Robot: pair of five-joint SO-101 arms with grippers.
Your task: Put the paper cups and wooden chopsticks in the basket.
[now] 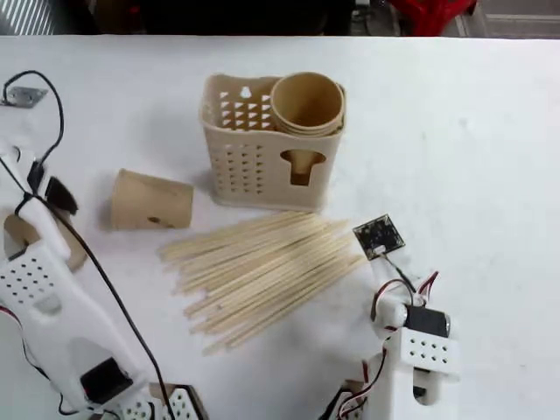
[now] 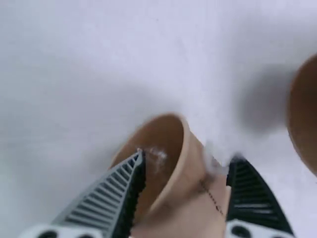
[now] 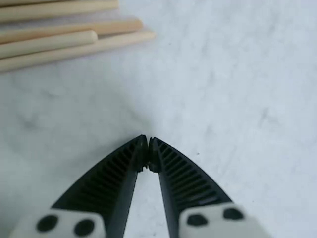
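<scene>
Left wrist view: the left gripper (image 2: 188, 157) is spread astride a tipped paper cup (image 2: 171, 141), one finger in its mouth and one outside. The cup looks light and crushable, so pinch the rim wall gently. The right gripper (image 3: 148, 144) is clenched and empty near the chopsticks (image 1: 262, 267). The basket (image 1: 232, 166) holds nested cups (image 1: 306, 103); another cup (image 1: 150, 199) lies beside it on the desk (image 1: 472, 131).

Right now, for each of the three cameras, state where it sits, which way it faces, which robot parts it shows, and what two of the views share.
High view: fixed above the table, looking down on the basket, the chopsticks, the left arm and the right arm.
Left wrist view: on the left arm, facing down at the table; the left gripper is at a paper cup.
Right wrist view: on the right arm, facing down at the table; the right gripper is shut, near the chopstick ends.
Shared: the high and right wrist views both show the chopsticks.
</scene>
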